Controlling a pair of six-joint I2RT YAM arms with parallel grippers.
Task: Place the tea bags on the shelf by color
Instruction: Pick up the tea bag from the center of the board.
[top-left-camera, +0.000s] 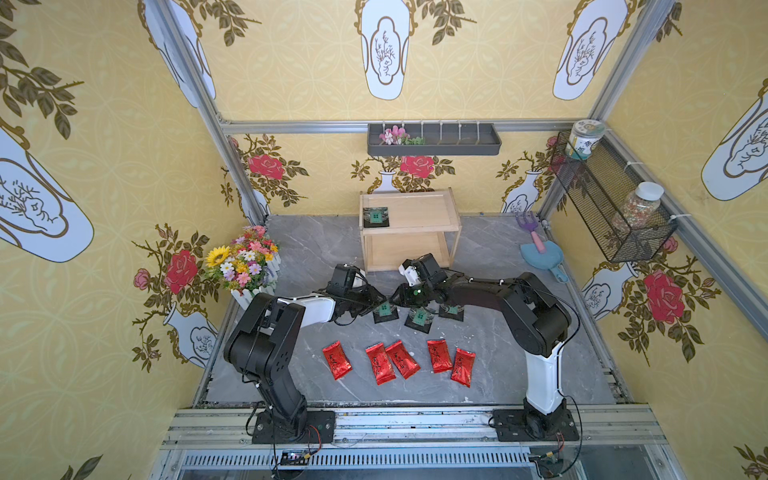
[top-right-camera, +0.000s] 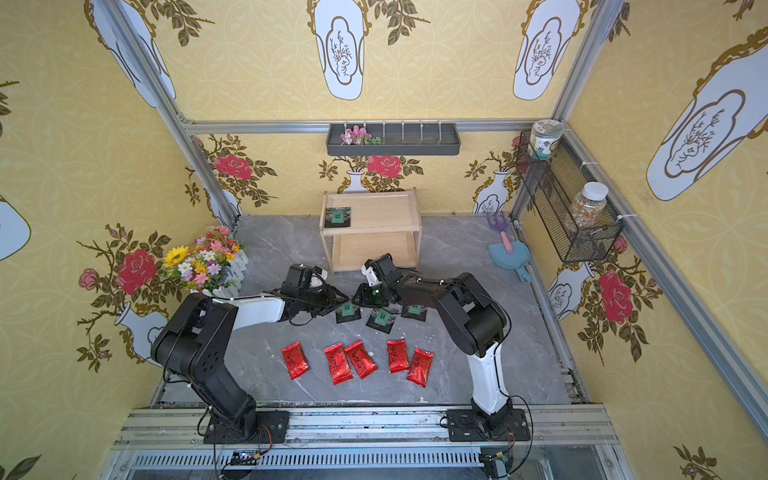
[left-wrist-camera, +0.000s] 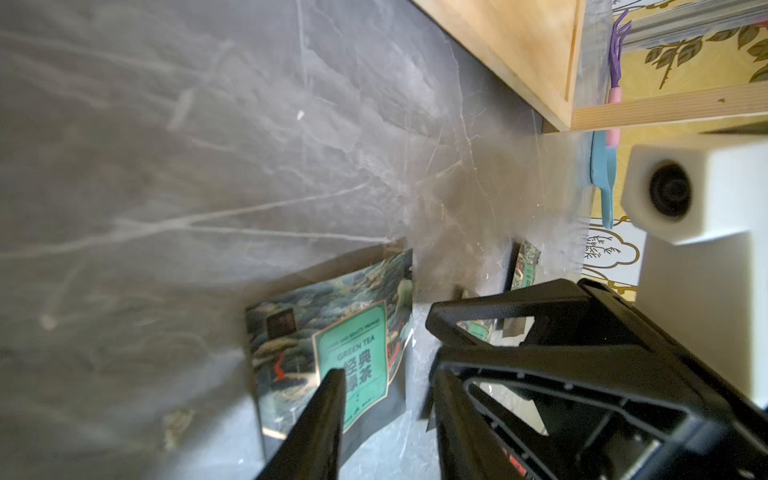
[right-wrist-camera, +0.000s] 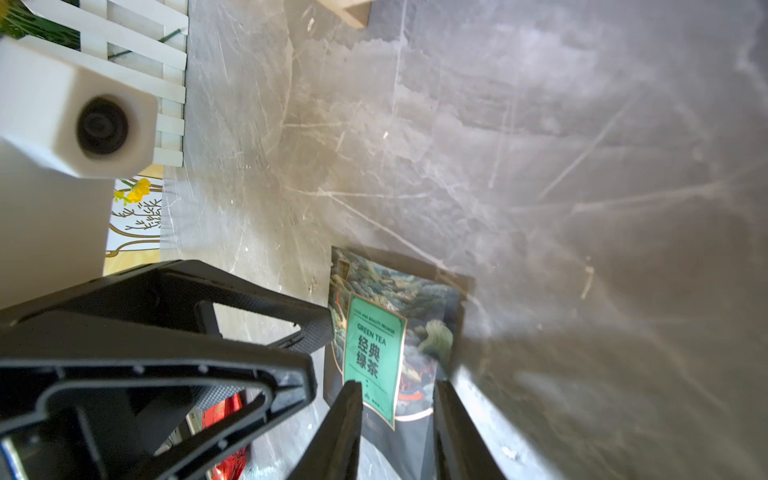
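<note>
Mid-frame in both top views, the left hand (left-wrist-camera: 382, 374) gaped astride the left sachet (top-left-camera: 384, 312); the right hand (right-wrist-camera: 397, 386) flanked the same sachet, its grip I couldn't tell.

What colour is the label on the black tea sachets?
Mint green, gold-edged; the label shows best in the right wrist view.

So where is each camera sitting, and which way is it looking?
Top views: high over the bases, looking down on left arm, right arm, shelf, red packets.
Left wrist: on the left arm, looking along the left gripper at the left sachet.
Right wrist: on the right arm, looking along the right gripper at the left sachet.
Shared: each wrist view catches the other wrist's camera.
</note>
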